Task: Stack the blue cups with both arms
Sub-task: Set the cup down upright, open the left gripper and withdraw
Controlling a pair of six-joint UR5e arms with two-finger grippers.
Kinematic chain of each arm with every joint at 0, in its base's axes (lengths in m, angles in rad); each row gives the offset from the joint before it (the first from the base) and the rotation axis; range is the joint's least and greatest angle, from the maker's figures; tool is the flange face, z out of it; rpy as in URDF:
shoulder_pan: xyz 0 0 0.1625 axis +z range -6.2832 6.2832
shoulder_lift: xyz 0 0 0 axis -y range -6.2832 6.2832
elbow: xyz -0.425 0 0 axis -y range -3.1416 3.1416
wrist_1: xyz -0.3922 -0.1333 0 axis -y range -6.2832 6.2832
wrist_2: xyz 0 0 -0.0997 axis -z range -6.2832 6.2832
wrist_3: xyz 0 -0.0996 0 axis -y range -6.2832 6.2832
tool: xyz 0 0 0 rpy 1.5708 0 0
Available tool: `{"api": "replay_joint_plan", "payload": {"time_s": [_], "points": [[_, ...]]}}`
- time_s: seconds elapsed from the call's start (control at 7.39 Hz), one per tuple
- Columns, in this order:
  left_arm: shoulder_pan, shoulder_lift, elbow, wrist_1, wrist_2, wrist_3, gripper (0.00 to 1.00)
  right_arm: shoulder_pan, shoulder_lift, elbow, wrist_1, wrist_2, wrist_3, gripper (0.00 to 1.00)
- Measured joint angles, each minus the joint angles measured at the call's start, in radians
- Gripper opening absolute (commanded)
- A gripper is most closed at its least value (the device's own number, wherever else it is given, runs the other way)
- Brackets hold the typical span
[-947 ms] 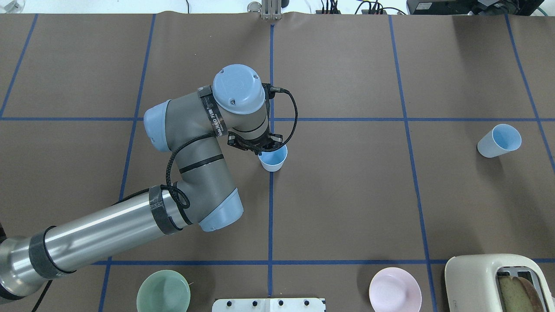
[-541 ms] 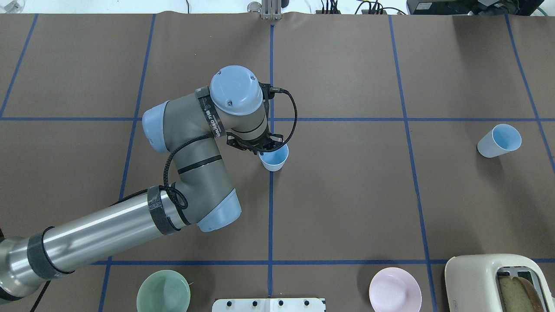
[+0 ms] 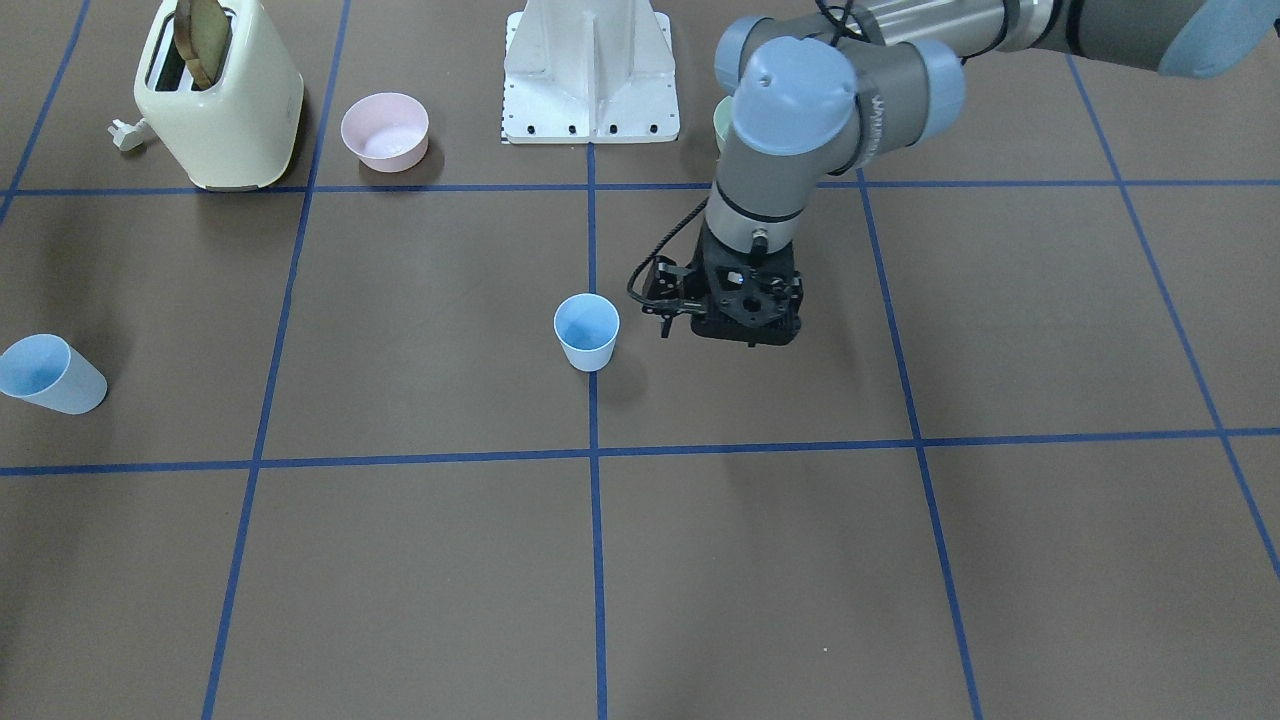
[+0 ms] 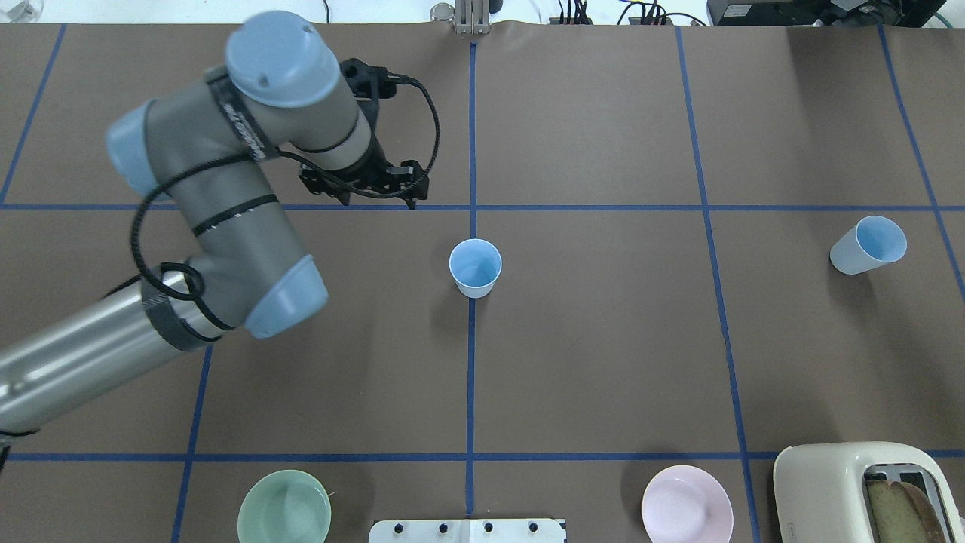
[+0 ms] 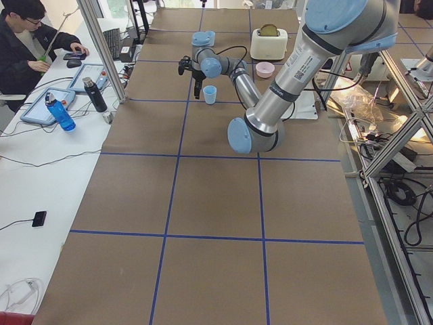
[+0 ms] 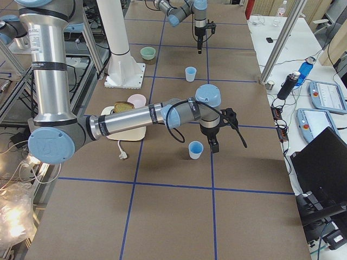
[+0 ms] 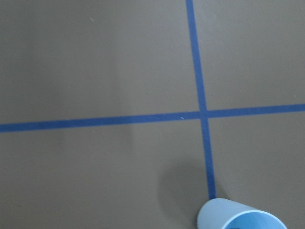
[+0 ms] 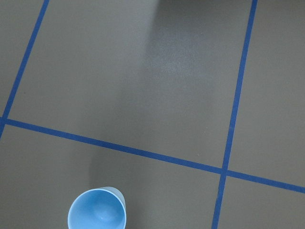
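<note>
One blue cup [image 4: 475, 268] stands upright and free on the centre tape line; it also shows in the front view [image 3: 587, 331] and at the lower edge of the left wrist view [image 7: 243, 217]. My left gripper [image 4: 369, 196] hangs left of and beyond it, well apart, open and empty [image 3: 745, 338]. The second blue cup [image 4: 867, 245] stands at the far right. In the exterior right view my right gripper [image 6: 214, 146] is close beside this cup [image 6: 196, 149]; I cannot tell whether it is open. The right wrist view shows the cup [image 8: 97, 212] at its lower left.
A cream toaster with bread [image 4: 867, 490], a pink bowl [image 4: 686, 504], a mint-green bowl [image 4: 284, 507] and the white pedestal base [image 4: 467, 530] line the near edge. An operator [image 5: 27, 40] sits at a side desk with bottles.
My left gripper has let go of the centre cup and moved away to the left and farther back. The cup stays upright in the same spot. The right-hand cup has not moved.
</note>
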Motion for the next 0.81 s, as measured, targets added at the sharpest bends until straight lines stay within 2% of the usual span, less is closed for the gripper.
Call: {"api": "replay_joint_plan", "payload": {"time_s": [0.14, 0.41, 0.68, 0.81], "points": [[-0.088, 0.071, -0.043, 0.024, -0.046, 0.123, 0.98, -0.007, 0.01, 0.002, 0.044, 0.007, -0.001, 1.0], [-0.326, 0.225, -0.06, 0.062, -0.14, 0.49, 0.98, -0.027, 0.001, 0.003, 0.11, 0.009, 0.001, 1.0], [-0.571, 0.335, 0.0, 0.135, -0.197, 0.893, 0.98, -0.051, -0.017, -0.002, 0.122, 0.002, 0.002, 1.0], [-0.685, 0.375, 0.07, 0.156, -0.235, 1.057, 0.98, -0.06, -0.027, -0.006, 0.122, 0.001, 0.002, 1.0]]}}
